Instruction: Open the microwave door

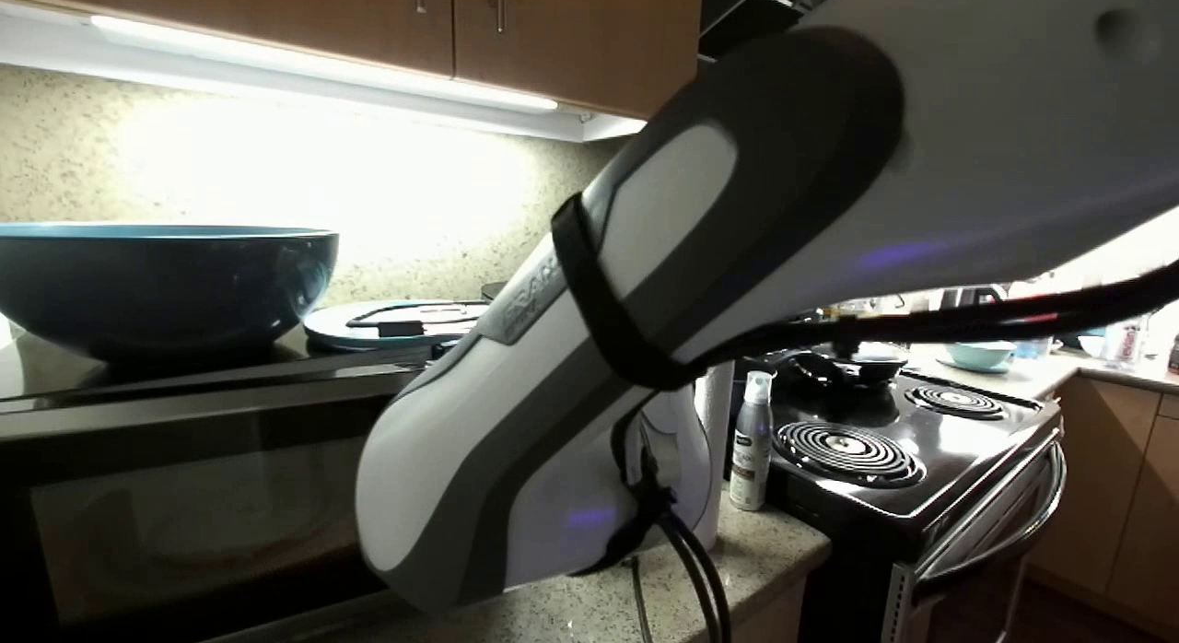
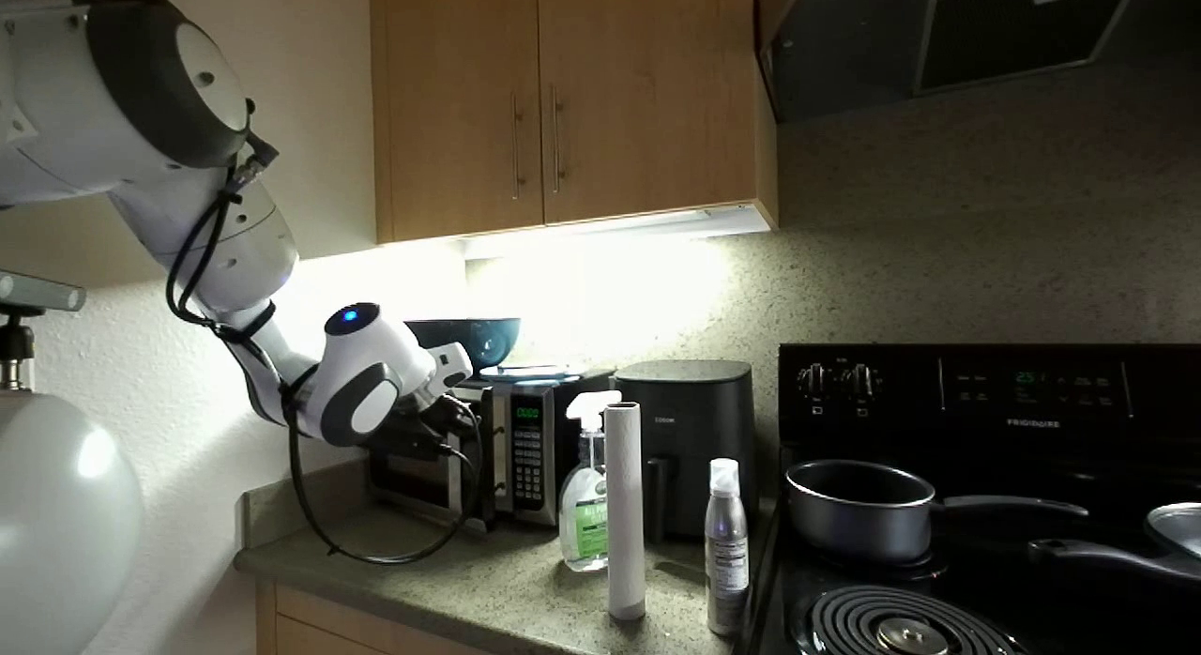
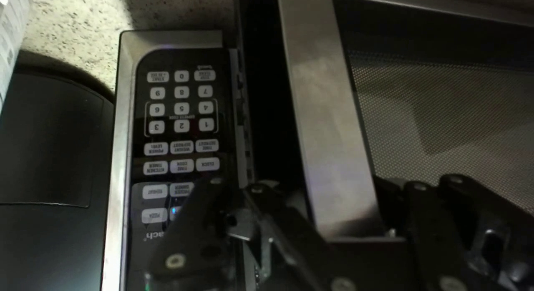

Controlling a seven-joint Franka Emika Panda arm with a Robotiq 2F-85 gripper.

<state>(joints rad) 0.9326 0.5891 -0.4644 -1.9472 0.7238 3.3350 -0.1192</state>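
Microwave door (image 3: 400, 91) stands slightly ajar at the front of the microwave (image 2: 528, 467) on the desk (image 2: 450, 580), its free edge out from the button panel (image 3: 181, 124). In an exterior view the arm (image 2: 246, 251) slants down from the upper left beside the wall (image 2: 319, 101) and folds at the wrist in front of the door. In the wrist view the gripper (image 3: 340, 195) sits astride the metal handle (image 3: 325, 107), fingers (image 3: 418, 203) apart on either side of it; whether they press on it, I cannot tell. A cable (image 2: 389, 560) loops below the wrist, close to the desk. Bare desk runs from below the door out to the front edge, while a spray bottle (image 2: 586, 505) stands near the button panel, with a white roll (image 2: 625, 510) just beside it and a silver can (image 2: 726, 547) upright near the stove (image 2: 995, 449)
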